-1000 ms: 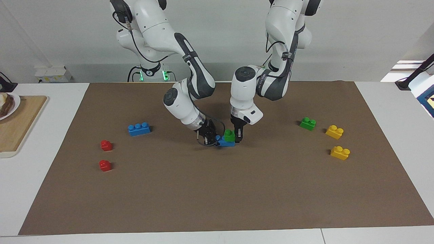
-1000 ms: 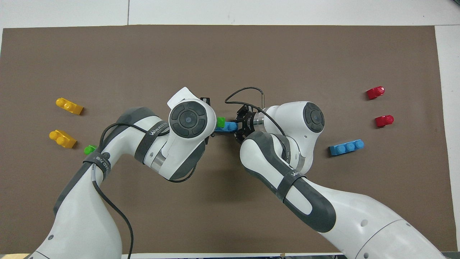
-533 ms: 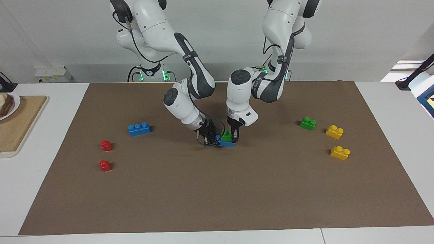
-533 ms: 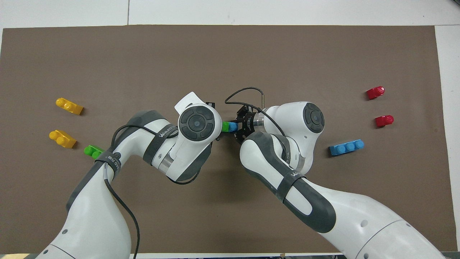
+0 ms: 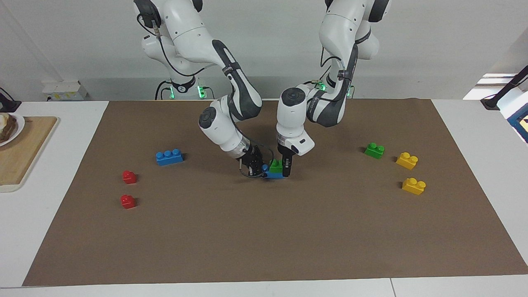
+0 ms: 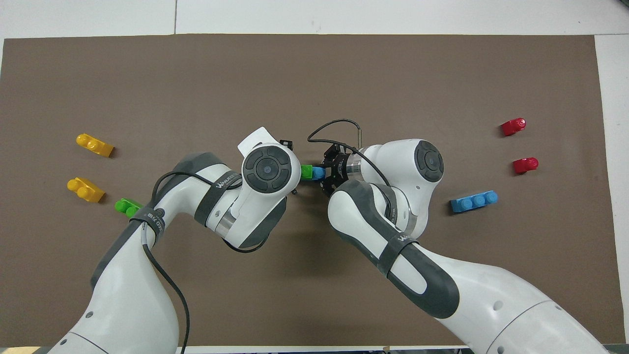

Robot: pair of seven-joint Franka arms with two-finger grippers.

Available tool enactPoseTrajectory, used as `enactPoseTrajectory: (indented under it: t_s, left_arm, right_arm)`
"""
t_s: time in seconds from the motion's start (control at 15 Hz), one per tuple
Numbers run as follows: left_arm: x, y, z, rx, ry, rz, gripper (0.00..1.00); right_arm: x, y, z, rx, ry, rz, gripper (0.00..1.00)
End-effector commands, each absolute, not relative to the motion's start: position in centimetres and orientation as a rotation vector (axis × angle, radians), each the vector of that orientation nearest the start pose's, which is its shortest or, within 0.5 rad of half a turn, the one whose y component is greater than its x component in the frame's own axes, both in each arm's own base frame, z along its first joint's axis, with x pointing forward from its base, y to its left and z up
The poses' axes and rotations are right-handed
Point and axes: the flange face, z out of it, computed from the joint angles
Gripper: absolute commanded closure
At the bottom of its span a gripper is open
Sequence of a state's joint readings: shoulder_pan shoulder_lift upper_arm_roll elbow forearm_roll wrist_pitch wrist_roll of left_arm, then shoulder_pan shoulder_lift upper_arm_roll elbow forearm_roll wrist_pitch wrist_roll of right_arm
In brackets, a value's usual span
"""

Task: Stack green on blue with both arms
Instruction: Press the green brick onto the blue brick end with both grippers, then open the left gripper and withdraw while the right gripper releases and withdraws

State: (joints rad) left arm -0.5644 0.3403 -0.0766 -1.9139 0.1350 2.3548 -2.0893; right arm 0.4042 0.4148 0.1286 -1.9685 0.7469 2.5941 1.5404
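Observation:
A green brick [image 5: 275, 166] sits on a blue brick [image 5: 273, 175] in the middle of the brown mat. My left gripper [image 5: 284, 167] points straight down and is opening to let go of the green brick. My right gripper [image 5: 258, 167] comes in low and slanted, shut on the end of the blue brick that faces the right arm's end of the table. In the overhead view only a bit of the green brick [image 6: 306, 171] and the blue brick [image 6: 318, 173] show between the two wrists. The left gripper is hidden there under its wrist; the right gripper [image 6: 328, 173] shows.
A second blue brick [image 5: 169, 157] and two red bricks [image 5: 129, 177] lie toward the right arm's end. A second green brick [image 5: 374, 150] and two yellow bricks [image 5: 407, 160] lie toward the left arm's end. A wooden board [image 5: 20, 152] lies off the mat.
My left gripper has come down with the green brick, from a little above the blue brick to resting on it, shifting slightly toward the right gripper. The right gripper has held still.

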Motion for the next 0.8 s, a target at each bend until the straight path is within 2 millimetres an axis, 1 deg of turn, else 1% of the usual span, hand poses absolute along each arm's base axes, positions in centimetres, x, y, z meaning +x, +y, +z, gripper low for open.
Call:
enactPoseTrajectory:
  t_s: [0.0, 0.07, 0.13, 0.27, 0.33, 0.47, 0.53, 0.67, 0.73]
  left_arm:
    - [50.1, -36.2, 35.6, -2.522, -1.967, -0.171, 0.0]
    - [50.5, -35.3, 36.6, -2.517, -1.972, -0.173, 0.0]
    - [50.8, -34.4, 37.7, -2.514, -1.982, -0.181, 0.0]
    - [51.4, -32.9, 39.9, -2.553, -1.939, -0.201, 0.0]
    - [51.8, -31.7, 40.9, -2.59, -1.878, -0.21, 0.0]
    - [53.1, -28.3, 42.6, -2.665, -1.75, -0.229, 0.0]
    - [54.0, -26.6, 42.9, -2.688, -1.701, -0.233, 0.0]
    - [55.1, -23.8, 43.7, -2.728, -1.611, -0.238, 0.0]
    - [55.6, -22.4, 44.2, -2.753, -1.565, -0.249, 0.0]
  right_arm:
    - [54.6, 30.2, 27.3, -1.821, 1.977, 0.451, 0.59]
    - [54.7, 30.2, 27.4, -1.82, 1.978, 0.452, 0.37]
    - [54.9, 30.0, 27.5, -1.814, 1.978, 0.452, 0.27]
    - [55.3, 29.7, 27.7, -1.806, 1.983, 0.458, 0.16]
    - [55.5, 29.6, 27.8, -1.806, 1.981, 0.462, 0.14]
    - [56.1, 28.8, 28.2, -1.799, 1.987, 0.482, 0.14]
    - [56.6, 28.1, 28.8, -1.794, 1.988, 0.496, 0.13]
    - [57.5, 26.1, 29.7, -1.812, 1.974, 0.523, 0.08]
    - [58.3, 24.2, 30.6, -1.804, 1.97, 0.535, 0.06]
